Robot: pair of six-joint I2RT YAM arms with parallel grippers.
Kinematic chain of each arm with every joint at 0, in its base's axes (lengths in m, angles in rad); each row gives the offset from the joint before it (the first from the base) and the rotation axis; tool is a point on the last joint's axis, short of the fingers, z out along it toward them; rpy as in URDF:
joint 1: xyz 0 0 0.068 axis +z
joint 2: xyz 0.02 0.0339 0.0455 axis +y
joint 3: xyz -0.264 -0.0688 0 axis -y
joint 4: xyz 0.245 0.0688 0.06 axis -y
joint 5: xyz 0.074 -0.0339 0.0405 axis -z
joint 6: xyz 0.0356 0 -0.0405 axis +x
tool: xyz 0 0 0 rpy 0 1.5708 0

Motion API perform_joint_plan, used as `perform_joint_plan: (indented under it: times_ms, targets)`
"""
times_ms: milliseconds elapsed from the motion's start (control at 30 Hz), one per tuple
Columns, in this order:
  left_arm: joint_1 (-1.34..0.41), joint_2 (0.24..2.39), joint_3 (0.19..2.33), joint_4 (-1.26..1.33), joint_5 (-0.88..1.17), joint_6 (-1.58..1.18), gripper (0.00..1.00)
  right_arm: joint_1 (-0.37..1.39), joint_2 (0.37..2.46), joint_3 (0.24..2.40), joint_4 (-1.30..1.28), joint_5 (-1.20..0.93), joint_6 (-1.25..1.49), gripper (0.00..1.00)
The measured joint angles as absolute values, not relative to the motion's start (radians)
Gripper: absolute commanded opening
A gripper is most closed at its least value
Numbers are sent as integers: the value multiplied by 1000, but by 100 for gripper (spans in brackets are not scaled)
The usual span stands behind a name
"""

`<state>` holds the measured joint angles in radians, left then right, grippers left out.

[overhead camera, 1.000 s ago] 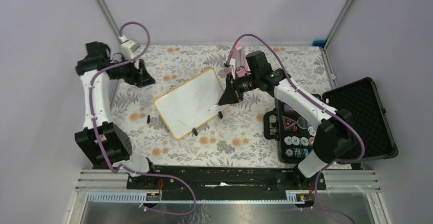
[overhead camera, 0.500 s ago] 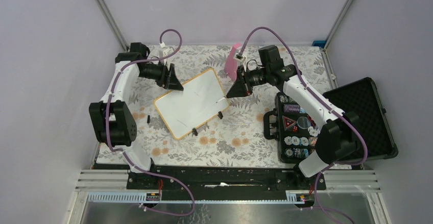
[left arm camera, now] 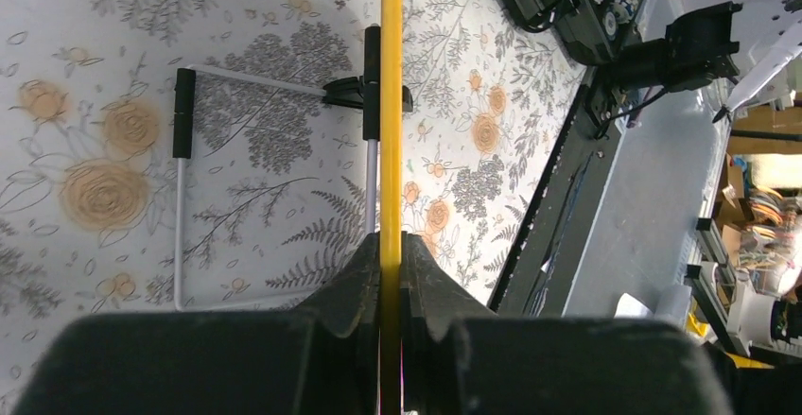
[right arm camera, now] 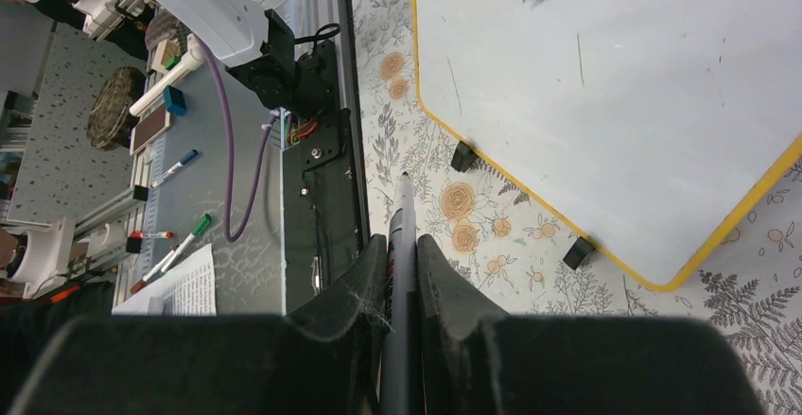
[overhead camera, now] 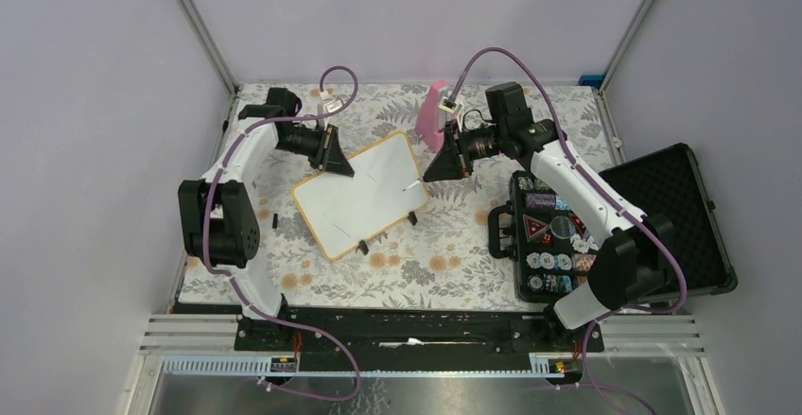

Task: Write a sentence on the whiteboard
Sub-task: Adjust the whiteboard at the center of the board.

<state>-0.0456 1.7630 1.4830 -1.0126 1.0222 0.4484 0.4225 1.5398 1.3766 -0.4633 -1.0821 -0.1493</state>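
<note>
The whiteboard runs lengthwise from near-left to far-right, its far rim pinched in the left gripper. Just right of it, the right gripper clamps a marker.

Left pincer and right pincer are clamped.

Bright, even, soft light; shadows are faint. The right claw looks blurred, perhaps too near the lens; beyond it, sharp.
</note>
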Motion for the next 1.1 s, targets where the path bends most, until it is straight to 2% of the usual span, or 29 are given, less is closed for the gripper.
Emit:
perform_joint_plan:
  times_ms: [367,800,833,867,900,967,1100]
  targets:
    - [-105,1789,1446,-967,1096,424,0,420,1539,1377,-467,-1094,-148,0]
    - [-267,1794,1430,-868,1103,334,0,419,1493,1349,-489,-1093,-154,0]
    - [-273,1795,1431,-864,1102,328,8,419,1485,1339,-489,-1093,-157,0]
    - [-275,1796,1431,-862,1100,324,22,419,1478,1328,-489,-1091,-160,0]
    - [-276,1796,1432,-861,1098,321,32,419,1471,1319,-489,-1090,-162,0]
    - [-278,1795,1431,-857,1081,315,49,419,1456,1294,-484,-1082,-161,0]
    - [-267,1784,1431,-862,1057,301,61,426,1417,1232,-428,-1032,-124,0]
